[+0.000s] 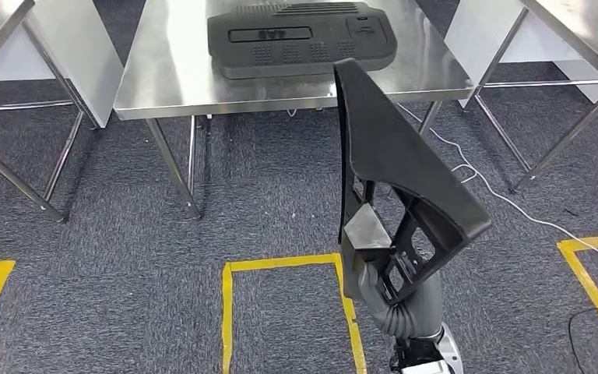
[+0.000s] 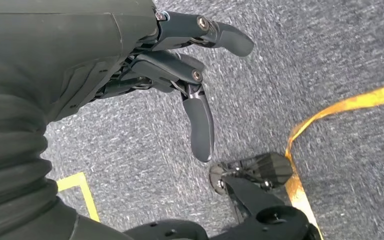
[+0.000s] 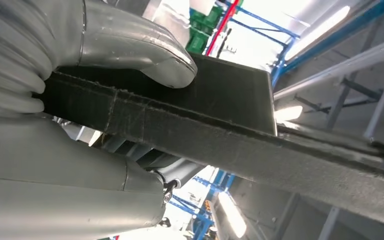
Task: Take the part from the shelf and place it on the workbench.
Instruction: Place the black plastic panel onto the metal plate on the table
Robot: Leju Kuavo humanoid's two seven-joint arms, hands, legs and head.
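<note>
Right wrist view shows the right hand [image 3: 80,100] clamped on the black part [image 3: 240,135], thumb pressed over its edge. Head view has that part [image 1: 393,164] held upright above the carpet [image 1: 124,273], before the workbench [image 1: 171,78], where another black panel [image 1: 300,35] lies near the front edge. The left hand [image 2: 180,65] hangs empty, fingers spread.

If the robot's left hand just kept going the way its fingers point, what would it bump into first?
Probably just the grey carpet. The left hand hangs empty with fingers spread, pointing floorward. A yellow tape line lies nearby, though depth is hard to judge.
</note>
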